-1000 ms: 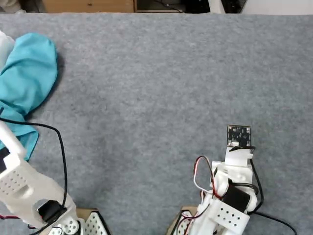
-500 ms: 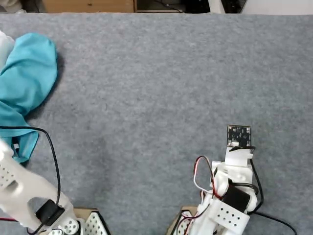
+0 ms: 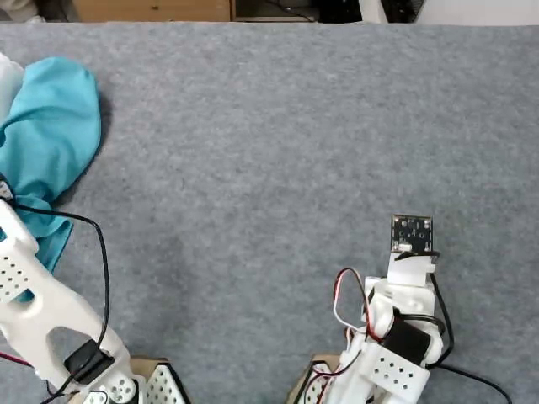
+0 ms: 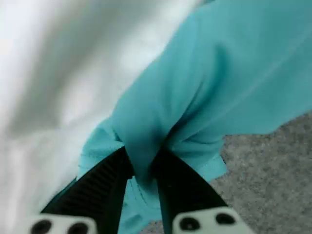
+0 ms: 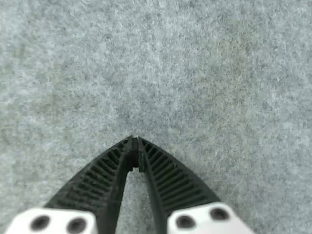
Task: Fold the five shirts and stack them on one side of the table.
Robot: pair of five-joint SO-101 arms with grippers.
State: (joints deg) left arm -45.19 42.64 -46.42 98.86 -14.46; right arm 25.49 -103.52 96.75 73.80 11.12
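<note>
With only a thin bunched fold of the teal shirt [image 3: 52, 126], heaped at the left edge of the worktop [image 3: 278, 126], pinched in the left claw [image 4: 141, 163], and the right claw [image 5: 135, 144] closed and empty, the fabric may be lost or dragged crumpled when pulled.

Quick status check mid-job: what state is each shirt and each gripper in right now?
teal shirt: crumpled, unfolded, one fold pinched.
white shirt: loose and unfolded beside it, too blurred for more.
left gripper: shut on that pinched fold.
right gripper: shut, empty, over the bare table.
</note>
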